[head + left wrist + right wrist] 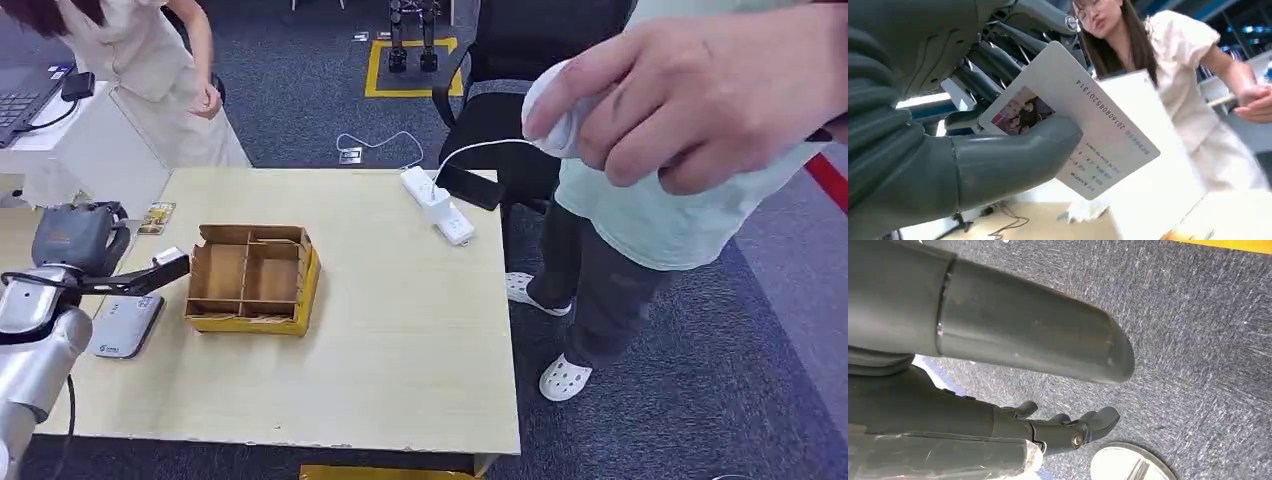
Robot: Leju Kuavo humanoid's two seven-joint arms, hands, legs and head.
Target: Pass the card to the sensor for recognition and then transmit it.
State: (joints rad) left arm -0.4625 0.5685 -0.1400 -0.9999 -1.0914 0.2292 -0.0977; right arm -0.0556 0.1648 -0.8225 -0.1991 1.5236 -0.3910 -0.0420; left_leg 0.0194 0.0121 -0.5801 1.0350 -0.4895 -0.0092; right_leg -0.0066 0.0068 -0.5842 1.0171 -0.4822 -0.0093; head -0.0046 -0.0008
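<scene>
My left hand (85,240) hovers at the table's left edge and pinches a white ID card (169,257) between thumb and fingers. In the left wrist view the card (1083,117) shows a small photo and printed numbers, with the grey thumb (1008,160) pressed on its face. The card is held well up and off to the side of the grey-white card sensor (124,326), which lies flat on the table; they look apart. My right hand (973,415) hangs over grey carpet, its fingers (1073,427) loosely apart with nothing in them.
A compartmented cardboard box (252,277) sits right of the sensor. A white power strip (440,207) lies at the table's far edge. One person (150,60) bends at the far left. Another stands at the right, their hand (700,90) with a white object close to the camera.
</scene>
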